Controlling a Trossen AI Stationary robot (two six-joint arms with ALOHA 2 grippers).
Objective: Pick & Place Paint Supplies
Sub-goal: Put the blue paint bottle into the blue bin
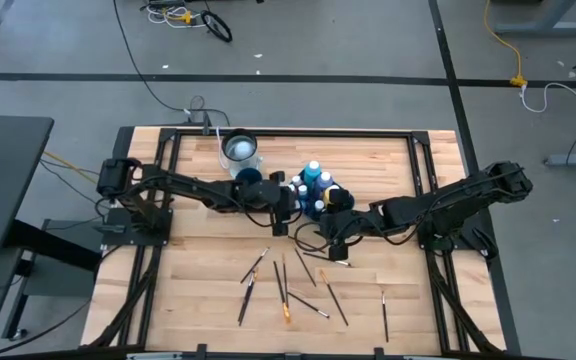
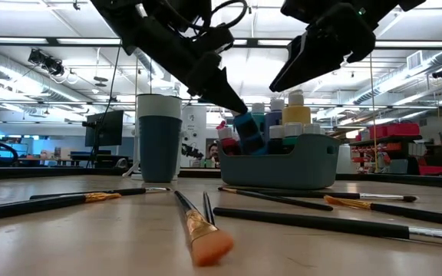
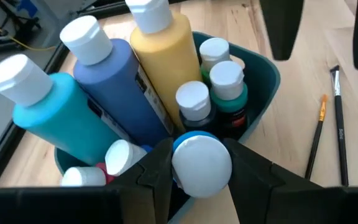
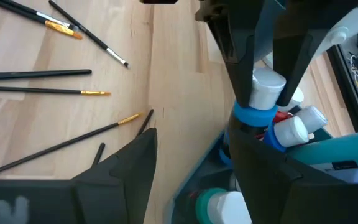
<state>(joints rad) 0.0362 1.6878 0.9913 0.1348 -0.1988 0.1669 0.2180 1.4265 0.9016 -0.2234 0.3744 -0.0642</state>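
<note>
Nearest the low camera, loose brushes (image 2: 198,222) lay scattered flat on the wooden counter (image 1: 388,170), most dark-handled with pale or orange bristle tips; one had a broad orange head.

Behind them stood the tray (image 2: 282,165), teal and rectangular, packed with paint bottles: a tall yellow bottle (image 3: 163,62), a tall blue bottle (image 3: 120,93), a tall teal bottle (image 3: 61,118) and several smaller ones, all with pale caps. A dark blue cup (image 2: 159,138) stood on the counter just beside the tray, on its left-arm side.

The left claw (image 3: 201,168) was over the tray's near end, clenched on a small blue bottle (image 2: 248,132) by its white cap; the bottle hung tilted, its base down among the other bottles in the tray.

The right claw (image 4: 191,174) hovered above the tray's other side, released and grasping nothing, its fingers (image 4: 126,165) spread with the counter and tray edge between them.
</note>
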